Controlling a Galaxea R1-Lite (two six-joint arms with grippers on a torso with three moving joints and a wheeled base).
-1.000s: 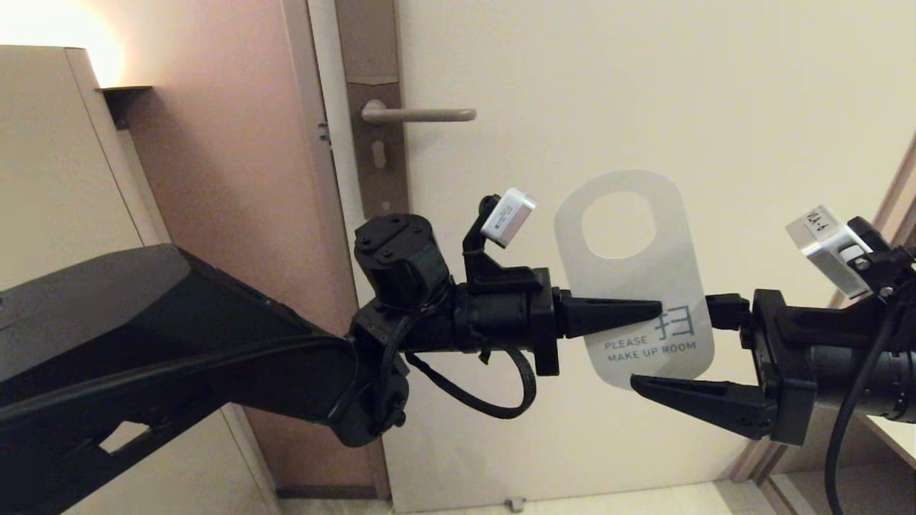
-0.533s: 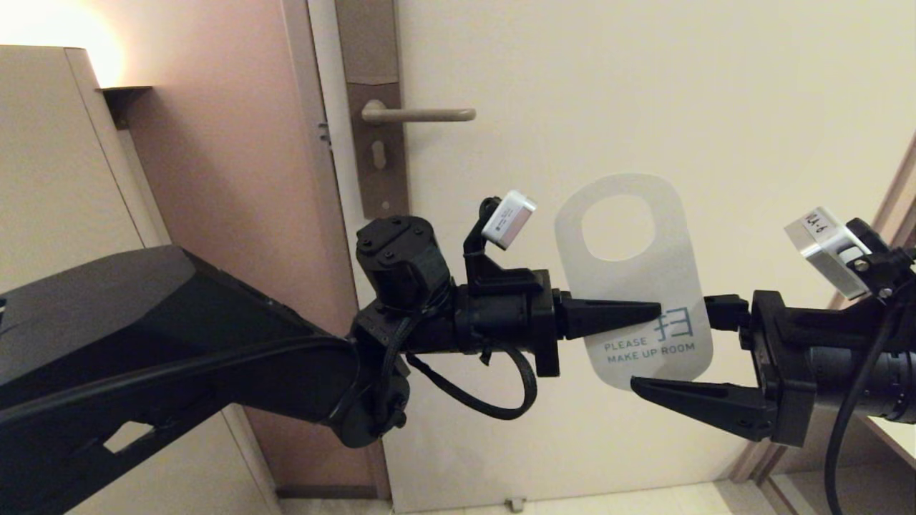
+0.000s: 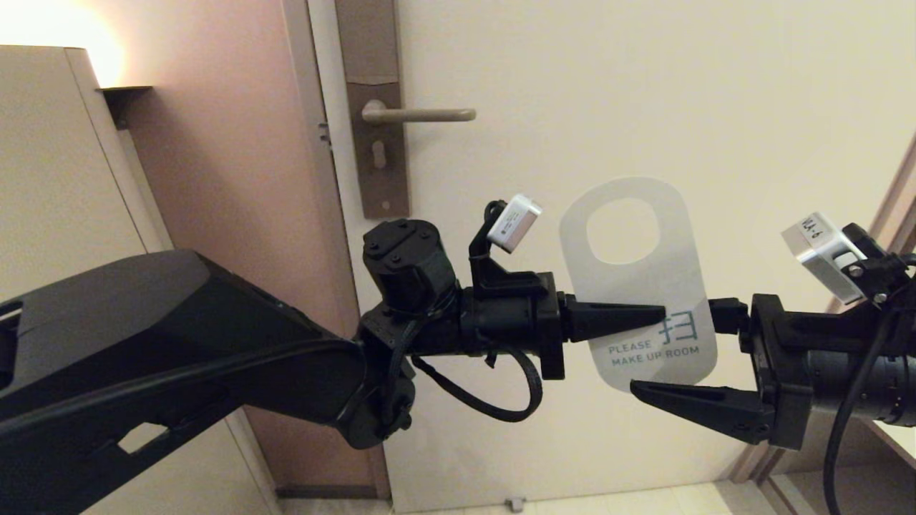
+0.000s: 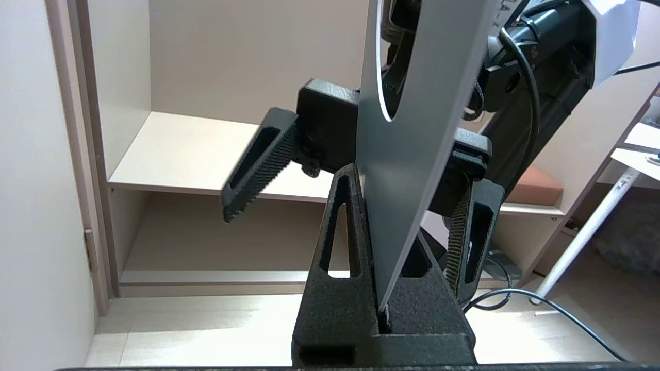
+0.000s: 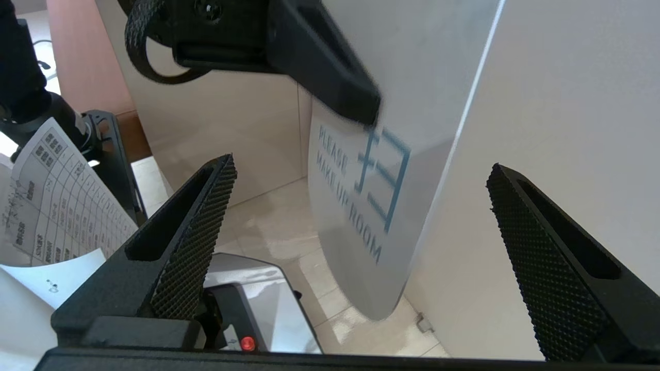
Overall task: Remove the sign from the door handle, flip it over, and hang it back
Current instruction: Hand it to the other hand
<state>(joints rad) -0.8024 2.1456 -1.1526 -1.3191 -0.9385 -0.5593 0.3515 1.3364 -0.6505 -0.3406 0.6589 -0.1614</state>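
Observation:
The sign [image 3: 680, 286] shows its white side with teal text "PLEASE MAKE UP ROOM", upright, oval hole on top. It is off the door handle [image 3: 418, 113], which juts from its brown backplate [image 3: 379, 157] higher up to the left. My left gripper [image 3: 658, 315] is shut on the sign's left edge at mid-height; the left wrist view shows the card [image 4: 412, 129] pinched between its fingers [image 4: 350, 221]. My right gripper [image 3: 669, 350] is open around the sign's lower right part, one finger in front and below, the other behind. In the right wrist view [image 5: 361, 165] the sign [image 5: 361, 247] hangs between the spread jaws, touching neither.
The cream door [image 3: 644, 86] is behind the sign. A pinkish wall panel and a beige cabinet [image 3: 57, 179] stand to the left. Low shelving [image 3: 894, 436] is at the right. A printed sheet [image 5: 46, 206] shows in the right wrist view.
Both arms and the sign have hardly moved. The left gripper keeps its hold and the right gripper stays open.

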